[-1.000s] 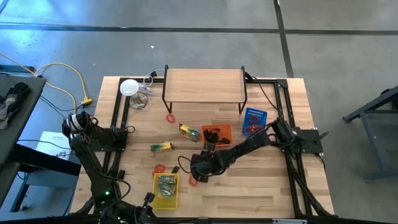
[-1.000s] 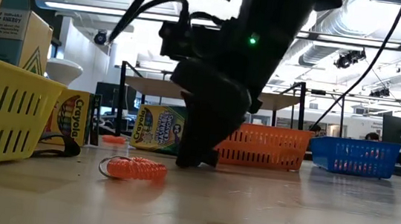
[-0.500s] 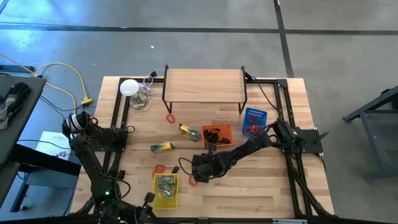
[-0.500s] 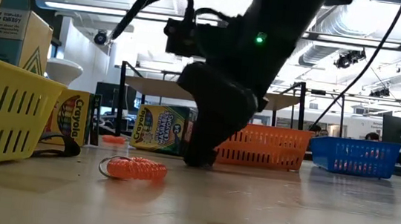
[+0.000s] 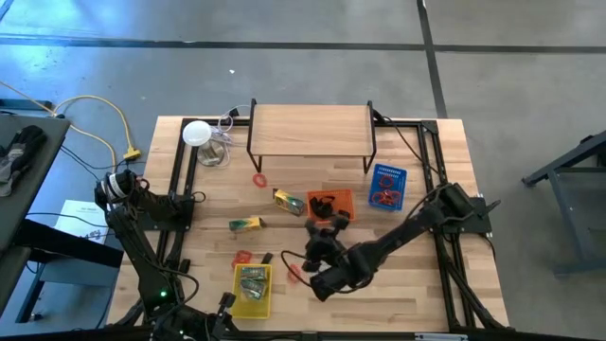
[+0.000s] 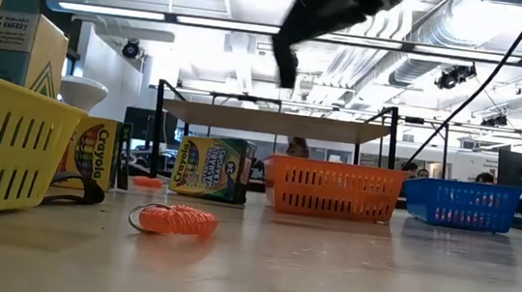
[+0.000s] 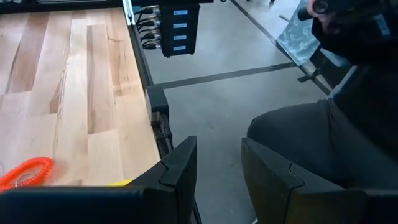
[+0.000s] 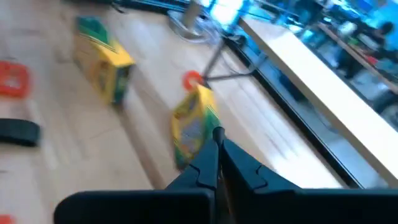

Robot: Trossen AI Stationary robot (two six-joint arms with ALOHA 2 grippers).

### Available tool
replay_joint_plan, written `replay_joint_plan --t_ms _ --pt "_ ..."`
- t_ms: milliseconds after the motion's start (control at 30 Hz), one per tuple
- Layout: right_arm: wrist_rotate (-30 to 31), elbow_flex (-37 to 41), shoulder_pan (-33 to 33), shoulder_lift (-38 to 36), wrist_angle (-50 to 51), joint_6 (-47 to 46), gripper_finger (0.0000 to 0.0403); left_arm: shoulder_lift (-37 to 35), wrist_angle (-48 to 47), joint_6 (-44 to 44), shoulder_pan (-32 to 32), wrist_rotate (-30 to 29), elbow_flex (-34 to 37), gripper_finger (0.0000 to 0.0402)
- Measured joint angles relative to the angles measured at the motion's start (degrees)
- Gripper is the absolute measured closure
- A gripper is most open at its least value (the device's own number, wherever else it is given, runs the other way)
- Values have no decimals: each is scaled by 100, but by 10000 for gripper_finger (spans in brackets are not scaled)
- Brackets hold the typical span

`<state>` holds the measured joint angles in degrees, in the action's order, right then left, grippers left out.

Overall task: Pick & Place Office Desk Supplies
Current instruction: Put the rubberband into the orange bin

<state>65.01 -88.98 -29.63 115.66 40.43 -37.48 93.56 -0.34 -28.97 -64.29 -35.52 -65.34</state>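
My right gripper (image 5: 322, 237) hangs above the table's middle, shut, with nothing visible between its fingers (image 8: 216, 140); in the low view it is high up (image 6: 289, 66). Below and beside it lie a red band (image 5: 294, 274), a black clip (image 5: 267, 258) and another red band (image 5: 243, 257). Two yellow-green packs (image 5: 288, 201) (image 5: 246, 224) stand on edge farther off, with a third red band (image 5: 259, 179) by the shelf. My left gripper (image 7: 217, 168) is open at the table's near left corner, over the floor.
A yellow basket (image 5: 252, 289) holds packs, an orange basket (image 5: 330, 204) black clips, a blue basket (image 5: 387, 186) red bands. A wooden shelf (image 5: 311, 130) stands at the far side, with a white disc (image 5: 196, 133) to its left. A person in dark clothes (image 7: 348, 93) is beside the table.
My right gripper has risen from the table top beside the red band to well above it, drifting a little toward the right and far edges. The red band and the black clip have stayed where they lay.
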Motion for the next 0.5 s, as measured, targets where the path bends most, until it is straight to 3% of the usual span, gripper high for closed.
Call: replay_joint_plan --t_ms 133,300,500 --pt "-25 3 118 -11 1160 -1416 400 0 -11 -107 0 -1 -2 281" --pt "-692 4 480 46 2687 -3703 400 0 -12 -107 0 -3 -1 281" --pt "-961 5 539 50 2609 -4090 399 0 -36 -107 0 -6 -2 281"
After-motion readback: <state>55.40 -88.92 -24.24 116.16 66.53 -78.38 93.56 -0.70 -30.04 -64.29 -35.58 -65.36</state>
